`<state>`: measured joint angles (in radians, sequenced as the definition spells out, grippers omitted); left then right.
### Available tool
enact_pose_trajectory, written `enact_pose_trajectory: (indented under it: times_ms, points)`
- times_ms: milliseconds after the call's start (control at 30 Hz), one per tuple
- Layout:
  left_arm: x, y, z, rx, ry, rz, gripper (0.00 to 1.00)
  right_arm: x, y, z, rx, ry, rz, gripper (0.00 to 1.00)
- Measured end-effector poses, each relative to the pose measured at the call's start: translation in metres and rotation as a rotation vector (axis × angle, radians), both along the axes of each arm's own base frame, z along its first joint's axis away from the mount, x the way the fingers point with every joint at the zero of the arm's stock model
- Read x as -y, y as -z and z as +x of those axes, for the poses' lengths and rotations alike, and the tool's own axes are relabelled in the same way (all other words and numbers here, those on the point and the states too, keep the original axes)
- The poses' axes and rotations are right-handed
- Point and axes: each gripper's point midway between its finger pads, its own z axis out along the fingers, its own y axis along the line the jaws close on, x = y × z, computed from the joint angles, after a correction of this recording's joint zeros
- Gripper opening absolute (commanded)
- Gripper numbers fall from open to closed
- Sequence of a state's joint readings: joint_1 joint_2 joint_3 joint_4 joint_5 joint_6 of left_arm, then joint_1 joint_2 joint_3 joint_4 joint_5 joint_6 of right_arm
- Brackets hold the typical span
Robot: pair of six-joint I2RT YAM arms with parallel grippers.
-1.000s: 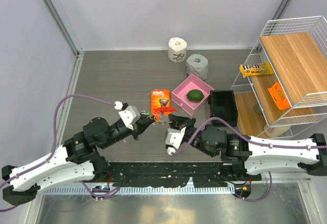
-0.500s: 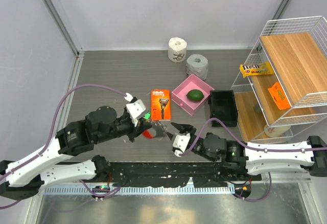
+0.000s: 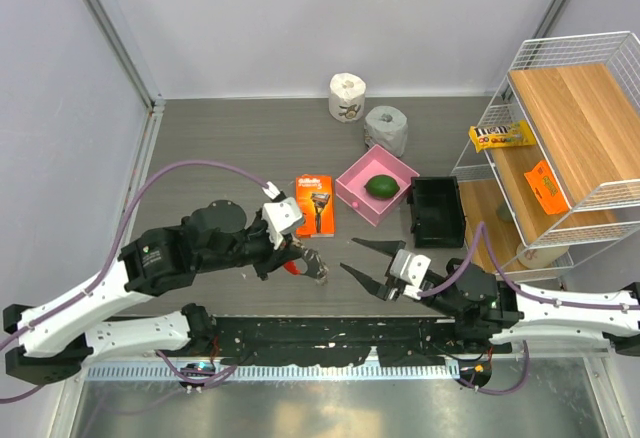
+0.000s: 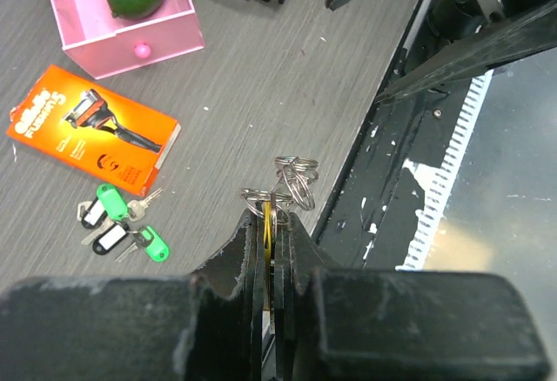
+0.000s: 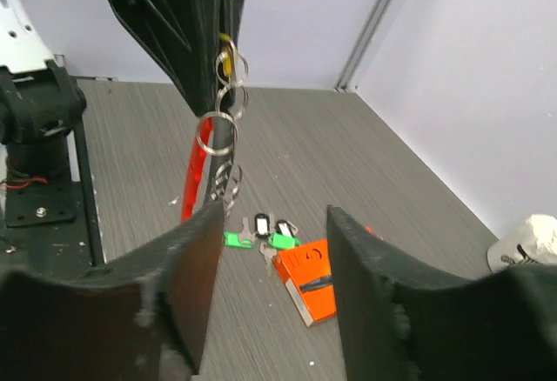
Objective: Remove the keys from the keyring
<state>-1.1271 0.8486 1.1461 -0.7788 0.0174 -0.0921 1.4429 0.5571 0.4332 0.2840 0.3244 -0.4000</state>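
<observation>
My left gripper (image 3: pixel 312 263) is shut on the keyring's silvery chain of rings (image 4: pixel 292 180), with a yellow tag (image 4: pixel 266 221) pinched between its pads. It holds them above the table's near edge. In the right wrist view the red loop of the keyring (image 5: pixel 192 173) hangs below the rings (image 5: pixel 228 118). Several keys (image 4: pixel 119 225) with green and black/white tags lie loose on the table beside the orange razor box (image 4: pixel 90 129); they also show in the right wrist view (image 5: pixel 264 232). My right gripper (image 3: pixel 348 254) is open and empty, just right of the keyring.
A pink box (image 3: pixel 352 190) holds a lime (image 3: pixel 381 186), with a black bin (image 3: pixel 437 213) to its right. Two toilet rolls (image 3: pixel 347 96) stand at the back. A wire rack (image 3: pixel 560 148) with snack packs is at the far right.
My left gripper has carried the keyring from over the razor box towards the near edge. My right gripper has opened, still beside the keyring.
</observation>
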Motion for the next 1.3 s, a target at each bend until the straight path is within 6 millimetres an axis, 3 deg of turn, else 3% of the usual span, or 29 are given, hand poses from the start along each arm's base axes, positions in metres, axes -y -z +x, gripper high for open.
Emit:
enact_pose_trajectory:
  times_ms: [133, 333, 700, 1300]
  points:
    - [0.006, 0.0, -0.002, -0.014, 0.026, 0.007, 0.0, -0.004, -0.02, -0.008, 0.002, -0.049, 0.021, 0.35]
    - [0.013, 0.001, -0.007, -0.037, 0.065, 0.009, 0.0, -0.02, -0.039, -0.015, 0.032, -0.104, -0.006, 0.33]
    - [0.017, 0.001, -0.015, -0.058, 0.108, 0.003, 0.0, -0.047, -0.016, -0.02, 0.059, -0.161, -0.119, 0.31]
    - [0.023, 0.003, -0.027, -0.061, 0.176, 0.008, 0.0, -0.052, -0.02, -0.021, 0.067, -0.185, -0.116, 0.28]
